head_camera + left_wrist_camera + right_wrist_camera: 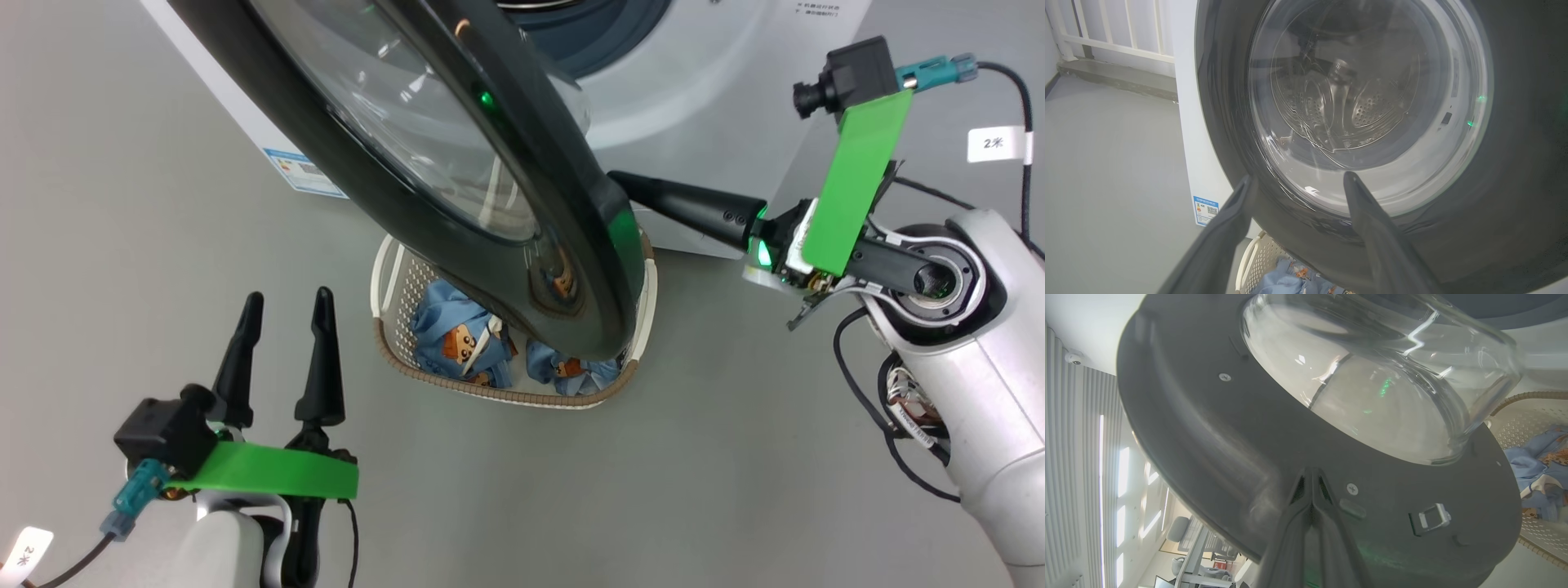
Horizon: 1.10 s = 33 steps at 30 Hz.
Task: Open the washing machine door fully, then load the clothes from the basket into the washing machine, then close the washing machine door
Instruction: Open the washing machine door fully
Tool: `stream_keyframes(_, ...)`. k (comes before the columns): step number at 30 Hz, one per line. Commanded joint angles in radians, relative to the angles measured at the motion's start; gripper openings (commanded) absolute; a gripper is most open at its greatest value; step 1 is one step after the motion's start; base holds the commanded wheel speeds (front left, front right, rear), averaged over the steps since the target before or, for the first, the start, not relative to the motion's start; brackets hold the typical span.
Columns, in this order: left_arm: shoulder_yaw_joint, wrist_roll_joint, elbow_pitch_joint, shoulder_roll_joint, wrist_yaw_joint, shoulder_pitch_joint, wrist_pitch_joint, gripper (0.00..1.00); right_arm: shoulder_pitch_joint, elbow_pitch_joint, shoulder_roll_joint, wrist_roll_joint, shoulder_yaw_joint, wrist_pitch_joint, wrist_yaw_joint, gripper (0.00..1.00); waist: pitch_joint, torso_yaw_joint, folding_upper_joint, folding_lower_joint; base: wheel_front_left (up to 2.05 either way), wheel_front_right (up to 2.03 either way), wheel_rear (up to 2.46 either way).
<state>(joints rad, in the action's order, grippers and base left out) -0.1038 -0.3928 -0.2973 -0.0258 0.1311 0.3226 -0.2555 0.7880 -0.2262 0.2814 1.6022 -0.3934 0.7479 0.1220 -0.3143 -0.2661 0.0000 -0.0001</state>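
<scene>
The washing machine door (522,188), glossy black with a clear bulging porthole, stands partly open and hangs over the basket (384,327). My right gripper (624,184) is shut and empty, its tips against the door's inner face (1216,457) near the latch (1431,518). My left gripper (286,306) is open and empty at the lower left, facing the door's outer glass (1363,94). Two light-blue printed bundles of clothes (457,335) lie in the basket, partly hidden by the door. The white washing machine (694,98) stands behind, its drum visible through the glass.
Grey floor surrounds the machine and basket. A blue energy sticker (1206,210) marks the machine's lower corner. White railings (1118,36) line the wall to the machine's left. The right arm's cables (882,408) hang beside its forearm.
</scene>
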Motion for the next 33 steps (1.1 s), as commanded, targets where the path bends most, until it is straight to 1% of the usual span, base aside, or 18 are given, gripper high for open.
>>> stream_keyframes(1,0.033,0.010,0.018,-0.024,0.000,-0.010,-0.006,1.00,-0.029,0.038,-0.027,0.001,-0.018,0.012,0.009,0.00,0.009,-0.005,0.0000,0.0001,0.00,0.00,0.00)
stream_keyframes(14,0.025,0.007,0.017,-0.024,0.000,-0.032,-0.006,1.00,-0.084,0.043,-0.087,-0.011,-0.057,0.042,0.009,0.00,0.033,-0.043,0.0000,0.0001,0.00,0.00,0.00)
stream_keyframes(33,0.024,0.004,0.004,-0.024,0.000,-0.065,-0.006,1.00,-0.130,0.051,-0.160,-0.012,-0.080,0.073,0.009,0.00,0.071,-0.097,0.0000,0.0001,0.00,0.00,0.00)
